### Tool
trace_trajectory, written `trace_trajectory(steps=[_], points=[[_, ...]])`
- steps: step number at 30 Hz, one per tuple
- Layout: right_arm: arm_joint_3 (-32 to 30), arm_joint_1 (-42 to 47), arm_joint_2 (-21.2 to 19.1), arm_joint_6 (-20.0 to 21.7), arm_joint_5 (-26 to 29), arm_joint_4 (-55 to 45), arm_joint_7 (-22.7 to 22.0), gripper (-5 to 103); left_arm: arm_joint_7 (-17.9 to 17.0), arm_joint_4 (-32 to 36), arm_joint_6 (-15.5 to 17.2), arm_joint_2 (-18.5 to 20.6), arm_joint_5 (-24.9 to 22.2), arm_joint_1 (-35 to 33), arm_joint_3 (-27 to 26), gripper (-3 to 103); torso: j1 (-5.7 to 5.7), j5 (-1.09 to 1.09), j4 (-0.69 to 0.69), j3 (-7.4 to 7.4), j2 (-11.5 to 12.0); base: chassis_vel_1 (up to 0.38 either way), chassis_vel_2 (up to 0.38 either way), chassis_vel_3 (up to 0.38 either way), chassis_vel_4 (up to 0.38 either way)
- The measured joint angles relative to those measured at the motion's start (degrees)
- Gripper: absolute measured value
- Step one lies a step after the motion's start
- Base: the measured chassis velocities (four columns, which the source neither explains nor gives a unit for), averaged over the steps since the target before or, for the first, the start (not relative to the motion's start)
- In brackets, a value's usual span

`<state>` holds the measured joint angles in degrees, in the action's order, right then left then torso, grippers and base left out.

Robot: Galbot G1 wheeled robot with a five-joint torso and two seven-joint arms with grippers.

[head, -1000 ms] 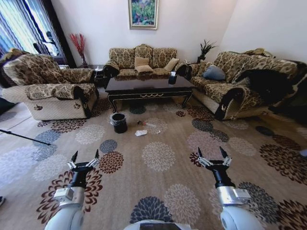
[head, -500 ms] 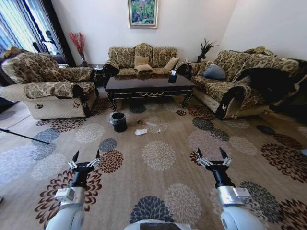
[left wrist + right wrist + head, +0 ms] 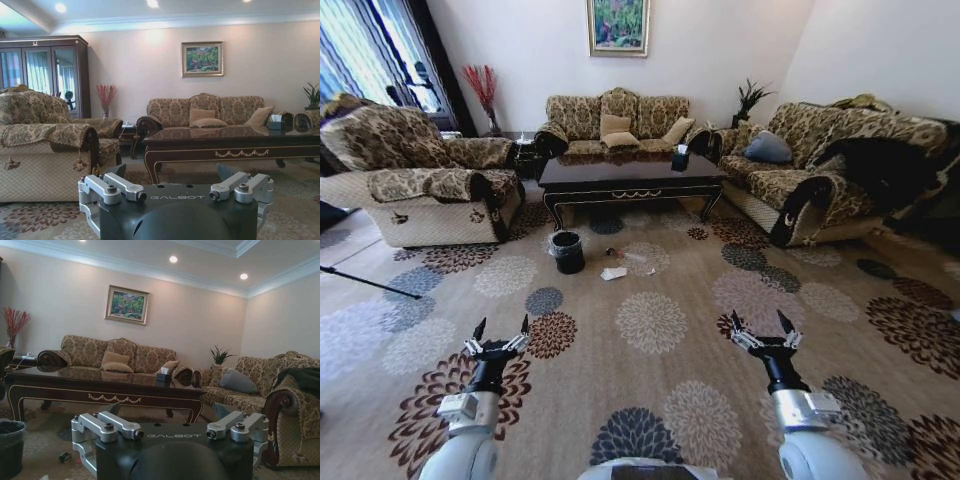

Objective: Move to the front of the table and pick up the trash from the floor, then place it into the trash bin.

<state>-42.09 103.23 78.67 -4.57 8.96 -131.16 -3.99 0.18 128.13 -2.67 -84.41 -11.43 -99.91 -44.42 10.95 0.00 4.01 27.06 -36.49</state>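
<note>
Approach step, judging by distance: glossy dark wood table (image 3: 625, 177), crumpled white tissue trash (image 3: 613, 273), black lined bin (image 3: 567, 251) upper centre; left gripper (image 3: 500, 333) and right gripper (image 3: 759, 327) spread wide, empty, lower frame. Next: closing in on the litter.

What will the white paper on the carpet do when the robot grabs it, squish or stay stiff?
The white paper looks crumpled and flat on the carpet, so it would probably squish and weigh almost nothing. Lying that low, it may be tricky for a claw to pinch, and a push might just slide it. Both claws, left claw and right claw, hang open, far from it.
</note>
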Motion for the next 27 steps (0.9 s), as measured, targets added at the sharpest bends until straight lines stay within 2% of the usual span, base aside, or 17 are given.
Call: trace_trajectory(steps=[27], points=[[0.24,-0.43,-0.02,-0.27,-0.07,0.90,0.00,100,0.51,-1.59,-1.02,-0.24,0.43,0.31,0.23,100,-2.55,0.00,0.00,-3.74,6.29,0.000,0.000,0.000,0.000]])
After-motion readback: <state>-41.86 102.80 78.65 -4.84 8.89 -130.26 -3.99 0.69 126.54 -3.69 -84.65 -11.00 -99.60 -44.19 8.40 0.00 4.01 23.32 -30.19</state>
